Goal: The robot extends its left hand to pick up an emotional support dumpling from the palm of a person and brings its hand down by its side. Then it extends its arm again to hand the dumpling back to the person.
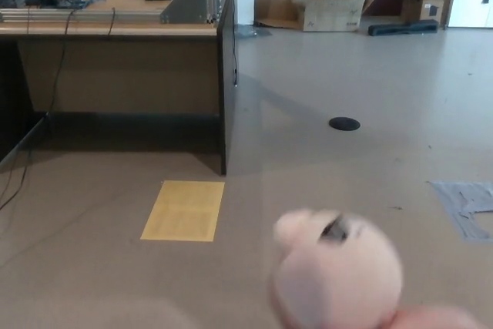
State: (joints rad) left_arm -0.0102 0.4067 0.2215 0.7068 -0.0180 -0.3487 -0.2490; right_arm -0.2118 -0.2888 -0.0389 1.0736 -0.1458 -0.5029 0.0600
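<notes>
One dumpling (337, 275) in view, low and right of centre in the head view, close to the camera and badly blurred: a pale pink, rounded plush body with a small nub at its upper left and a dark mark near its top. Below and right of the dumpling a pinkish edge (431, 318) shows at the frame bottom; probably the person's palm, too blurred to say. Neither robot hand is in view, so I cannot tell whether either is open or closed, and nothing shows the left hand reaching yet. Judgement: dumpling looks soft, light, squashy and not fragile; its rounded surface may roll under thick fingers, so take it across the widest part of the body, thumb opposite the two fingers, squeezing gently. Beyond the dumpling the floor (323, 175) lies bare. Up and left of the dumpling lie a yellow sheet (183, 209) and, further off, a desk (123, 67) whose dark corner edge is the nearest hard obstacle. A black disc (344, 123) sits on the floor above the dumpling, cardboard boxes (331, 7) far behind.
</notes>
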